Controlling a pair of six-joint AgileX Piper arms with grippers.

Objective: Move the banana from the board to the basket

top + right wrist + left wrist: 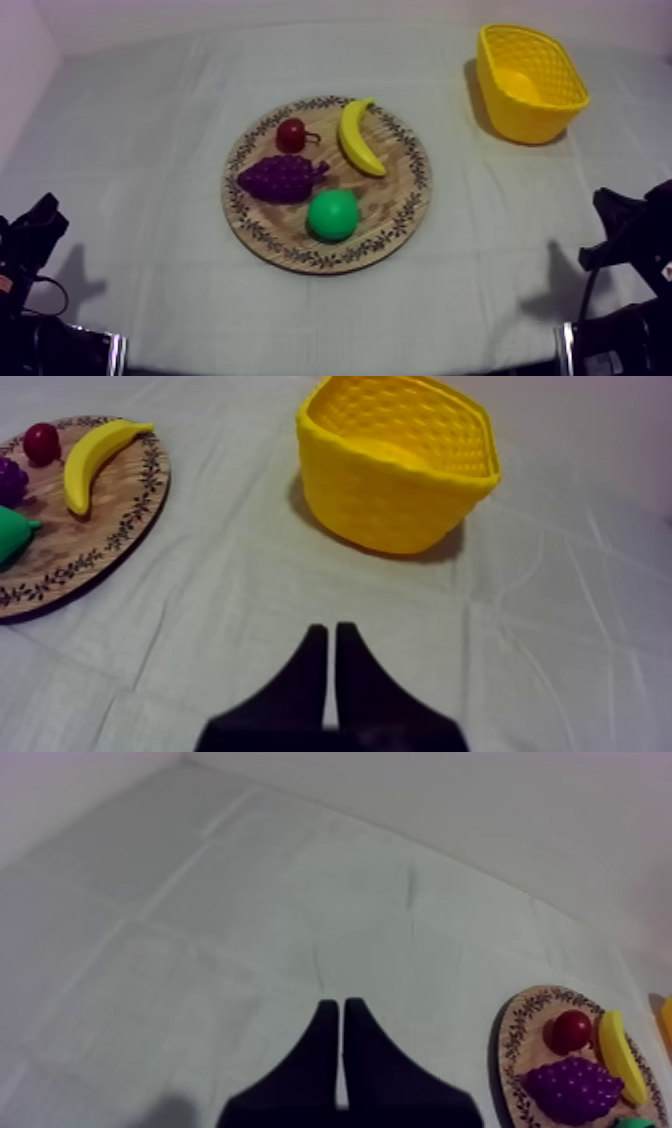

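Banana [359,137] lies on wooden board [400,215], basket [530,80] apart

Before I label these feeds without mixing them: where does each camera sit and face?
Top view: above the table, slanting down on wooden board, banana, yellow basket; left arm, right arm low at its sides.
Left wrist view: on the left arm, faces across the table towards the board; left fingers shut.
Right wrist view: on the right arm, faces the basket; right fingers shut.
Shared: all show board and banana.
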